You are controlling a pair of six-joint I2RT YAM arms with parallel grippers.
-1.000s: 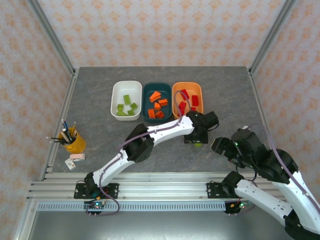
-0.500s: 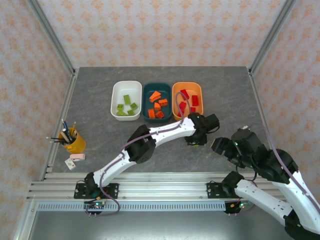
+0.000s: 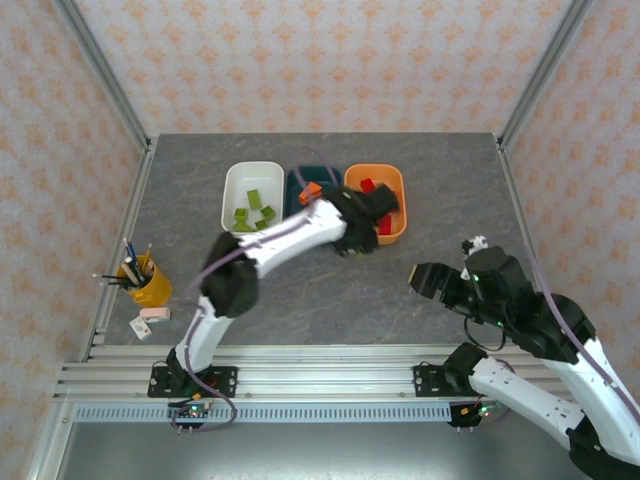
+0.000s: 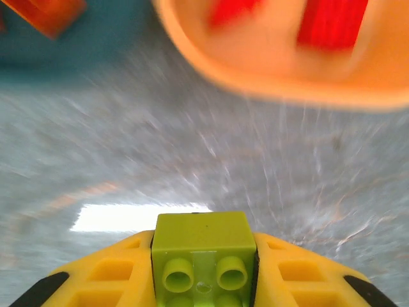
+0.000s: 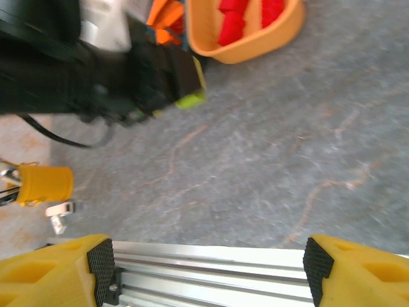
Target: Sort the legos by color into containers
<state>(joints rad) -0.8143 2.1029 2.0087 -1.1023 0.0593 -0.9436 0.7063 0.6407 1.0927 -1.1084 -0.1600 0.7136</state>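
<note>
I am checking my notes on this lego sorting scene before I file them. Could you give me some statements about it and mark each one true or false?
1. The left gripper is shut on a lime green lego. True.
2. The right gripper holds an orange lego. False: it is open and holds nothing.
3. The orange tub contains red legos. True.
4. The white tub contains orange legos. False: it contains lime green legos.
5. The yellow cup of pens stands to the right of the tubs. False: it stands near the left edge of the table.
</note>
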